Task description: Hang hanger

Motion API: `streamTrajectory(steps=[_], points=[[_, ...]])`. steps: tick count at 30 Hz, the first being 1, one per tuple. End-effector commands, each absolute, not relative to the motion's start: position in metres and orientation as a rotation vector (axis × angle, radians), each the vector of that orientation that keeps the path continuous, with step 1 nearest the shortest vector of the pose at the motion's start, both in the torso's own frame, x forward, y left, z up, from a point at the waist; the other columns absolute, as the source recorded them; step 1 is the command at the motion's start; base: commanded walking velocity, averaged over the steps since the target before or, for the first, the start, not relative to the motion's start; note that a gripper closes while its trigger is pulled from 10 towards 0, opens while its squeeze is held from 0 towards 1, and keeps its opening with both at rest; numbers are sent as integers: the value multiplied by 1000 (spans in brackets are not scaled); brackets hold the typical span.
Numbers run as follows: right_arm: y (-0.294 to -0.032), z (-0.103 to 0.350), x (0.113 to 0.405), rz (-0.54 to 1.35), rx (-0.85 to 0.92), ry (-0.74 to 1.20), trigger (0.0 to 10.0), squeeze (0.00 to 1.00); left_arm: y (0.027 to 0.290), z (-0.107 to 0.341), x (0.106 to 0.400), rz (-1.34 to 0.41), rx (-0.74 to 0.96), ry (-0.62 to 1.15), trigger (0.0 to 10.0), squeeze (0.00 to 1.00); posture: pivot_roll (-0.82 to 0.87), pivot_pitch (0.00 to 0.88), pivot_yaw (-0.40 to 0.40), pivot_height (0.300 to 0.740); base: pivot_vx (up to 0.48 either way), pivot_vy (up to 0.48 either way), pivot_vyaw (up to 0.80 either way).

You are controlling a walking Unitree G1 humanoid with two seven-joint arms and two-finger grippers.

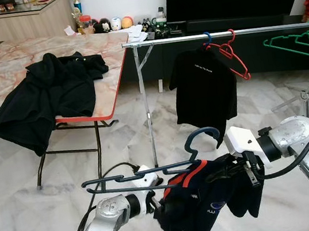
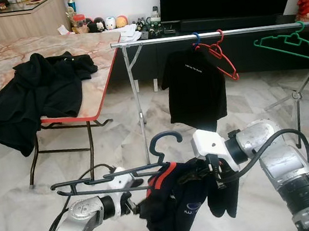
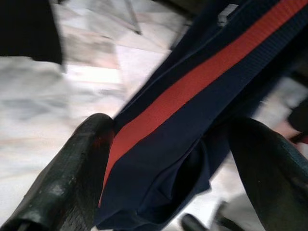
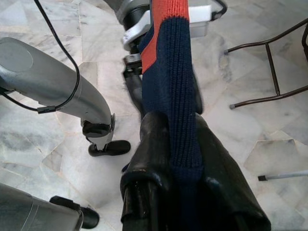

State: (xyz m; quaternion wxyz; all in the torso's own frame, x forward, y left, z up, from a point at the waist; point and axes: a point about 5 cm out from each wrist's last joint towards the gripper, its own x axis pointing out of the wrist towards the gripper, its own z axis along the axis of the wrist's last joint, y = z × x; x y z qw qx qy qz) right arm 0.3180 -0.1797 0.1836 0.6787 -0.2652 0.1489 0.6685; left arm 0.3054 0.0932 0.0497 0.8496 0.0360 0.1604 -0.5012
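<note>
Hanger (image 1: pixel 151 171), dark blue-grey, sits low in front of the robot, well short of the rail (image 1: pixel 224 34) of the clothes rack it has to reach. Its long bar runs roughly left to right between the two arms, nearly parallel to the rail, and its hook (image 1: pixel 201 136) curls upward near the right arm. A navy garment with a red stripe (image 1: pixel 205 198) droops from it.

Left hand (image 3: pixel 163 163) is open around the striped cloth, fabric loose between its two black fingers (image 3: pixel 67 178). Right hand (image 4: pixel 185 144) grips the knitted navy edge of the garment.

Rail lies ahead and higher, beyond the hook. A black T-shirt (image 1: pixel 203 88) and a red hanger (image 1: pixel 232 54) already hang there, with a green hanger (image 1: pixel 297 42) farther right. My judgement: the right arm is nearer the hook, so lifting forward suits it.
</note>
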Motion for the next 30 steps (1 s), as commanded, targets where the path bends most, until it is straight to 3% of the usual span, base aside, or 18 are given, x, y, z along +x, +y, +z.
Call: streamTrajectory(steps=[1, 25, 30], points=[[-181, 193, 320, 1494, -630, 314, 0, 0, 93, 47, 299, -1123, 62, 360, 10000, 0, -94, 15, -26, 740, 0, 0, 0], [-179, 199, 328, 1449, -654, 284, 0, 0, 102, 41, 285, -1271, 91, 456, 10000, 0, -97, 12, -27, 740, 0, 0, 0], [-173, 205, 330, 1459, -663, 258, 0, 0, 98, 49, 301, -1127, 136, 382, 10000, 0, -100, 11, -29, 740, 0, 0, 0]])
